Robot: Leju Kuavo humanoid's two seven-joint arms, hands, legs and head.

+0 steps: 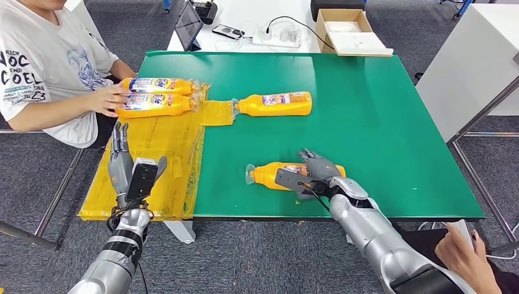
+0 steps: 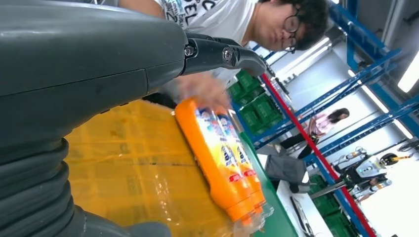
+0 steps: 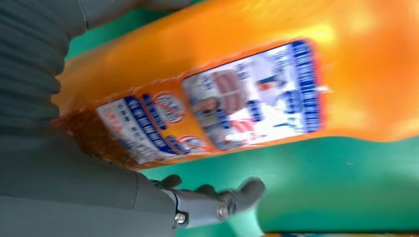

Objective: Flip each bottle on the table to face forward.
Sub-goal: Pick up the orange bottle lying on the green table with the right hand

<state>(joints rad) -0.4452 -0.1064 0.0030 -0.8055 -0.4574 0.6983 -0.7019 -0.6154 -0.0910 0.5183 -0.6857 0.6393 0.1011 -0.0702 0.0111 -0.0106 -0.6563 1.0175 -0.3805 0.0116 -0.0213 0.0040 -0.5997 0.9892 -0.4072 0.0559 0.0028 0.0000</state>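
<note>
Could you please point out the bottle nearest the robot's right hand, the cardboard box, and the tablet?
Near bottle (image 1: pixel 269 174), head view, on its orange body beside the cap.
Cardboard box (image 1: pixel 346 13), head view, on its far rim.
Tablet (image 1: pixel 187 24), head view, on its dark screen.

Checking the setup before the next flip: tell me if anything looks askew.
The yellow plastic sheet is crumpled and hangs off the green table at its left edge, with one flap reaching under the cap of the middle bottle. Nothing spilled.
</note>
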